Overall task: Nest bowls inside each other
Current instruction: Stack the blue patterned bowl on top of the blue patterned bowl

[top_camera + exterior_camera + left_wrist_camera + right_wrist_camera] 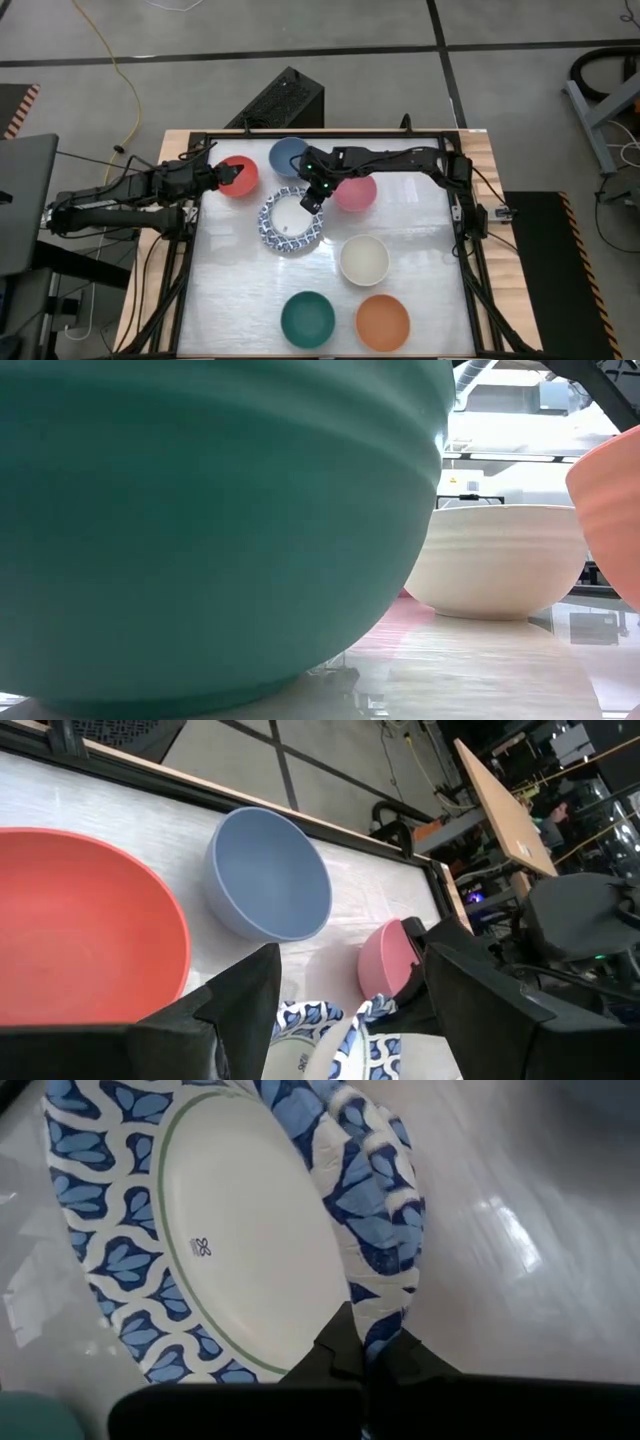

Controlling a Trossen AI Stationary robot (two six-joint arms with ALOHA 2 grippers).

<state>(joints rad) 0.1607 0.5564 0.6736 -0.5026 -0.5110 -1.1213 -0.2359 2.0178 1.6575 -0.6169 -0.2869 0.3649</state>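
The table [420, 300] has a pale, glossy top inside a black frame, with both arms reaching in from opposite sides. Bowls and a plate are spread across it: red [238, 176], blue [288, 155] and pink [355, 191] in a far row, a blue-patterned white plate [292, 222] at the middle, cream [364, 259] nearer, green [307, 318] and orange [382, 322] nearest. In the low view the green bowl fills most of the picture, with the cream one behind it and the orange at the edge.

The patterned thing is a single flat plate, so none of the job looks done; the six plain bowls lie apart.

The right gripper [311, 199] is at the plate's far rim, between the blue and pink bowls. Its wrist view shows its fingers pinched shut on the patterned rim, the rim bent up where they hold it. The left gripper [222, 176] hangs at the red bowl's edge, its fingers spread wide and holding nothing.

Risks, as I judge them: the pinch is on a thin rim, so the patterned plate could slip or swing if lifted fast. Released while tilted, it might sit crooked on the table instead of flat. The glossy top may let the plate slide when pushed. The pink bowl lies just beside the right wrist and could get knocked. The left fingers could nudge the red bowl
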